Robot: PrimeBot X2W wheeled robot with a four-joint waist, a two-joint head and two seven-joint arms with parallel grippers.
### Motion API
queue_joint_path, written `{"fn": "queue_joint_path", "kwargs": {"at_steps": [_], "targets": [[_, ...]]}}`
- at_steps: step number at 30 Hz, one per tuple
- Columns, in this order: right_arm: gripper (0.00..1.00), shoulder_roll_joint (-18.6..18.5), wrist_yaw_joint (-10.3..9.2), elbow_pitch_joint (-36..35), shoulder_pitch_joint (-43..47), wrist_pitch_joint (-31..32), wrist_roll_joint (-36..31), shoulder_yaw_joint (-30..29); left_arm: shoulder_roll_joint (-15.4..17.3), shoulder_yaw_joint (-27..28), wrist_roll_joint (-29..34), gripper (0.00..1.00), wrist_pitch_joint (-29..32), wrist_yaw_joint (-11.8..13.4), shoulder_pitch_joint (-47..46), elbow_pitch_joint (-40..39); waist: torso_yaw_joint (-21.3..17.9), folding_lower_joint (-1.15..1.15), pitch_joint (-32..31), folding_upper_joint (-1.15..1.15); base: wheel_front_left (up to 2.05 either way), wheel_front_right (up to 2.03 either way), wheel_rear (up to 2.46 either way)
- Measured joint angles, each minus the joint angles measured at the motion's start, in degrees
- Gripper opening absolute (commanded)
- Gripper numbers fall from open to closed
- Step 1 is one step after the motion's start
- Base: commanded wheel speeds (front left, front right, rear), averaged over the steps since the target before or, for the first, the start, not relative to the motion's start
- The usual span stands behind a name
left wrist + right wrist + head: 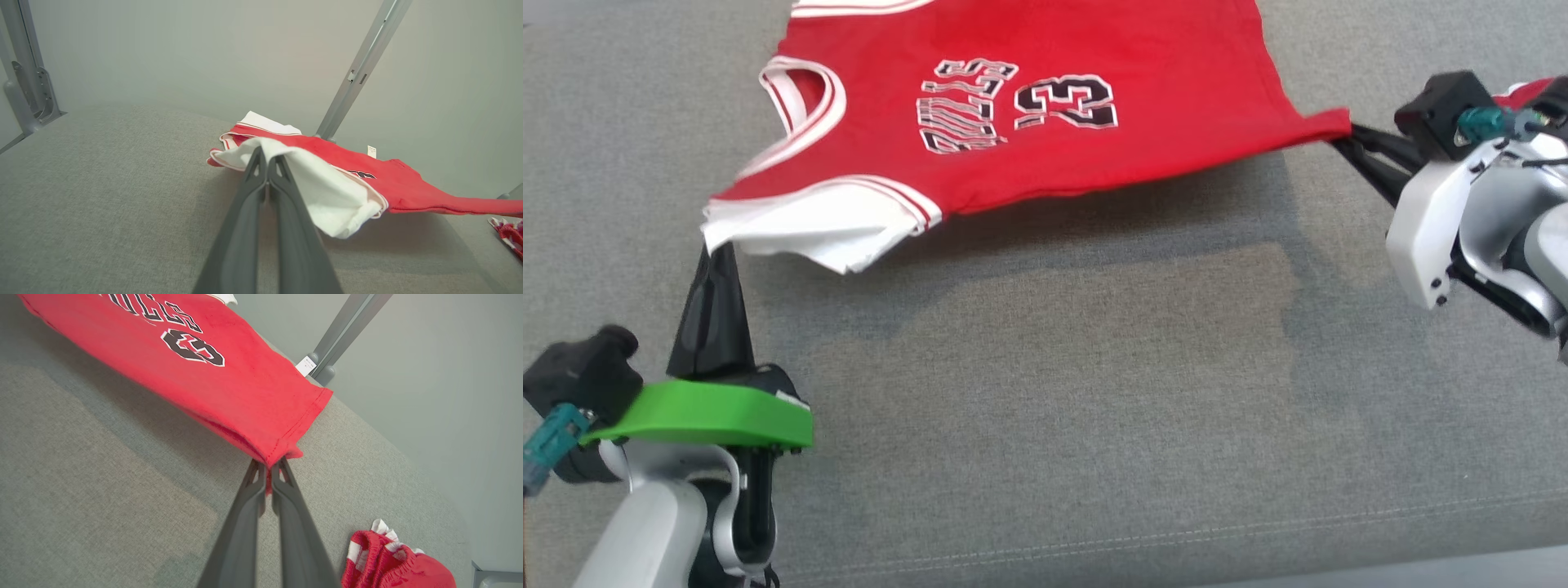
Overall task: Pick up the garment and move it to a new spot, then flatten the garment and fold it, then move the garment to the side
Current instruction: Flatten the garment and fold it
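Observation:
The garment (1045,122) is a red jersey with short white sleeves, white trim and black "23" lettering, stretched above the grey cushion between my two arms. My left gripper (719,249) is shut on its white shoulder corner at the lower left; the left wrist view shows the white cloth (327,192) draped over the closed fingers (267,163). My right gripper (1342,135) is shut on the red hem corner at the right. In the right wrist view the fingers (267,469) pinch that hem corner of the jersey (229,384). The jersey's far edge runs off the top of the head view.
The grey fabric cushion (1045,392) spreads under the jersey, with a seam near its front edge. A bunched red and white cloth (388,563) lies on the cushion beside my right gripper. Grey metal frame posts (359,69) stand against the pale wall behind.

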Motion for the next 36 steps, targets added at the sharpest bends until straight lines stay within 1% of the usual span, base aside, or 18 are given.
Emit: {"fn": "queue_joint_path", "kwargs": {"at_steps": [4, 7, 13, 18, 24, 26, 27, 31, 34, 36], "targets": [[0.0, -1.3, 0.0, -2.23, 4.94, 2.23, 2.16, -0.81, 0.05, -1.05, 0.24, 0.0, -0.21, 1.33, 5.13, -0.82, 0.89, 0.0, -2.8, 0.0, 0.0, 0.0, 0.0], [0.0, -2.37, 0.0, -3.69, 9.23, 2.7, 3.24, -2.01, -0.65, -2.03, -0.11, 0.0, -0.1, 2.3, 8.64, -2.15, 1.54, 0.0, -4.79, 0.0, 0.0, 0.0, 0.0], [0.0, -4.05, 0.0, -5.82, 18.13, 4.77, 3.89, -4.08, -0.58, -3.86, 0.08, 0.0, 1.15, 4.86, 15.52, -4.65, 2.82, 0.0, -8.23, 0.0, 0.0, 0.0, 0.0], [0.0, -5.57, 0.0, -7.22, 25.65, 6.03, 3.98, -8.01, -0.54, -4.65, -0.89, 0.0, 2.5, 6.46, 20.54, -7.17, 3.88, 0.0, -10.27, 0.0, 0.0, 0.0, 0.0], [0.0, -5.21, 0.0, -10.78, 33.27, 8.6, 4.43, -12.56, -0.03, -5.57, -2.2, 0.0, 4.46, 7.22, 24.62, -8.7, 4.88, 0.0, -11.17, 0.0, 0.0, 0.0, 0.0], [0.0, -4.52, 0.0, -12.49, 35.63, 9.17, 5.15, -14.25, 0.26, -6.17, -2.21, 0.0, 5.0, 7.2, 24.77, -8.9, 5.07, 0.0, -11.05, 0.0, 0.0, 0.0, 0.0], [0.0, -3.57, 0.0, -13.8, 36.98, 9.12, 5.14, -16.13, 0.58, -6.78, -1.7, 0.0, 5.53, 7.0, 24.22, -8.94, 5.13, 0.0, -10.77, 0.0, 0.0, 0.0, 0.0], [0.0, -1.81, -0.01, -15.27, 37.51, 9.67, 4.03, -19.05, 1.59, -7.9, 0.59, 0.0, 7.17, 6.32, 18.77, -7.69, 5.05, 0.0, -10.14, 0.0, 0.0, 0.0, 0.0], [0.0, -0.15, -0.01, -15.37, 37.12, 11.11, 3.2, -19.9, 1.32, -8.64, 1.56, 0.0, 8.38, 5.27, 13.15, -5.08, 4.91, 0.0, -9.48, 0.0, 0.0, 0.0, 0.0], [0.0, 0.97, -0.01, -14.81, 36.16, 11.79, 2.98, -20.17, 0.2, -8.98, 1.86, 0.0, 8.94, 4.68, 9.1, -2.65, 4.85, 0.0, -8.91, 0.0, 0.0, 0.0, 0.0]]}}
